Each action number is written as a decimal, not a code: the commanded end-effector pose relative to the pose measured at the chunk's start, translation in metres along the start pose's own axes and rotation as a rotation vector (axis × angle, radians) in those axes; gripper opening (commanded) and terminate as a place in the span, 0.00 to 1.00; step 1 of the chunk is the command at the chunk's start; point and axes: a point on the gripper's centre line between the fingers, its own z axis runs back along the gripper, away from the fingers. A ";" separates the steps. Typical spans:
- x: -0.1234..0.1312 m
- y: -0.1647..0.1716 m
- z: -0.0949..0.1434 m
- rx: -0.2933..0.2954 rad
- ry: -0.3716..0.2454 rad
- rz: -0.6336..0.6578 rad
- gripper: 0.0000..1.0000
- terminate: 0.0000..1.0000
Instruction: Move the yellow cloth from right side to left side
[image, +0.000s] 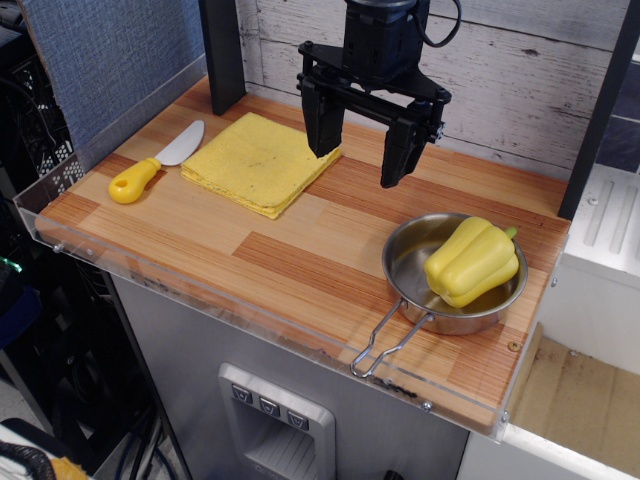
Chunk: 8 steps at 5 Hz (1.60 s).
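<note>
The desk (290, 260) is a wooden top of striped light and reddish planks, smooth, with a clear plastic lip along its near and left edges. Nearest the front, at the right, sits a round steel pan (420, 262), shallow and shiny, its wire loop handle (388, 340) reaching past the desk's near edge. A glossy yellow pepper (470, 260), lobed and blocky, lies in the pan and leans on its right rim, green stem (511, 233) pointing to the rear.

The middle of the desk, between pan and cloth, is bare wood, as is the near left corner.

Further back at the left lies a knife (155, 165) with a rounded yellow handle and a pale, blunt blade, the blade tip just beside the cloth's left edge. The cloth (258, 160) lies flat on the left rear part of the desk: folded, roughly square, soft and speckled, layered edges showing along its near side.

Above the cloth's right corner hangs the pincer (362, 150), black, two blocky fingers (322, 125) spread wide apart, empty. The left finger overlaps the cloth's right edge in view; whether it touches cannot be told.

Behind stands a whitewashed plank wall (520, 70).
</note>
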 end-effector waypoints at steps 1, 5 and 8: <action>0.000 0.000 0.000 0.000 0.000 0.000 1.00 0.00; 0.011 0.113 -0.013 -0.002 -0.098 0.042 1.00 0.00; 0.026 0.147 -0.034 0.072 -0.058 0.090 1.00 0.00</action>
